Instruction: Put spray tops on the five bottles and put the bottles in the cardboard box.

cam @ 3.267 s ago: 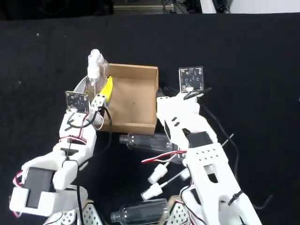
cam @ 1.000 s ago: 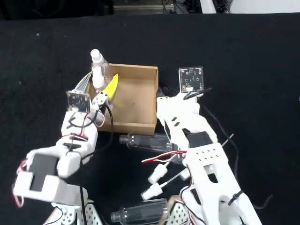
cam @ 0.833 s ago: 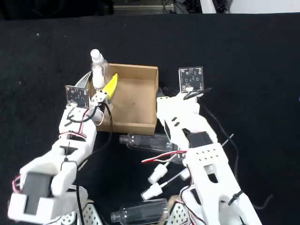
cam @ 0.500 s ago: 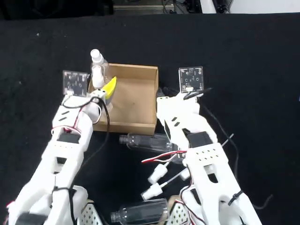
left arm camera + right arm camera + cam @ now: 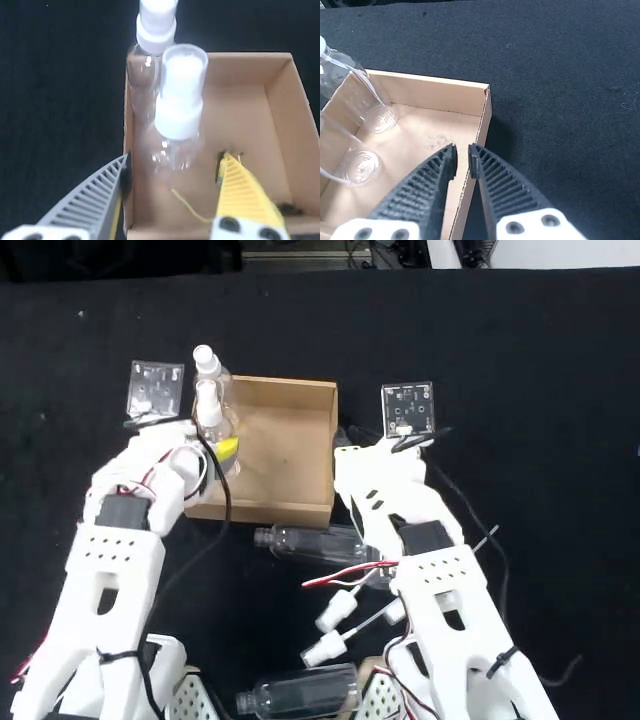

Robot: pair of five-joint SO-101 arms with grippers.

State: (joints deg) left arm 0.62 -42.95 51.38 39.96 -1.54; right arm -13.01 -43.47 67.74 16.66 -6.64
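Two clear bottles with white spray tops stand upright in the left end of the cardboard box point(image 5: 290, 455). The nearer bottle point(image 5: 172, 130) and the farther one point(image 5: 150, 55) are close together. My left gripper point(image 5: 172, 159) is open, its grey and yellow fingers on either side of the nearer bottle's body without gripping it. My right gripper point(image 5: 461, 152) is shut on nothing and hangs over the box's right wall point(image 5: 482, 122). Both bottle bases point(image 5: 360, 162) rest on the box floor.
An uncapped bottle point(image 5: 305, 540) lies on the black table just in front of the box, and another point(image 5: 300, 692) lies near the arm bases. Two loose spray tops point(image 5: 338, 610) lie between them, beside the right arm point(image 5: 420, 540).
The left gripper has turned and shifted a little toward the near side of the table, its fingers on either side of the nearer standing bottle. The right arm and the loose bottles have not moved.
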